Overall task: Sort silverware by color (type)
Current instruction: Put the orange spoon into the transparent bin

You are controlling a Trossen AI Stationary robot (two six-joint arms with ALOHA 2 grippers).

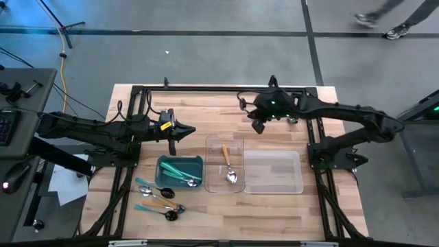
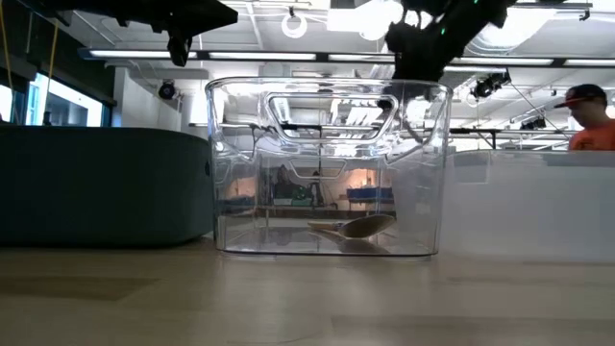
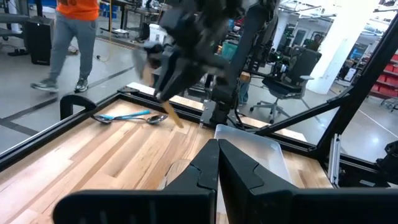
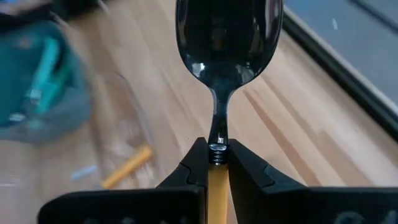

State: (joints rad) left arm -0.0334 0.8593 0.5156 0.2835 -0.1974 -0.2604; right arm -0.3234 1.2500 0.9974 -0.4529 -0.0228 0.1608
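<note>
My right gripper [image 4: 217, 163] is clamped tight on a black-headed spoon with a slim orange handle [image 4: 227, 37], raised above the wooden table [image 1: 274, 206] near its far edge. My left gripper [image 3: 217, 163] is pressed shut, empty, above the teal rectangular bin [image 1: 164, 165] holding teal-handled pieces. One orange-handled silver spoon [image 1: 228, 165] lies in the clear plastic tray [image 1: 212, 186]. Loose spoons [image 1: 159, 200] sit near the front-left.

two clear trays [image 1: 273, 171], one teal bin [image 1: 180, 173], one orange-handled spoon [image 1: 228, 165] inside a tray.
</note>
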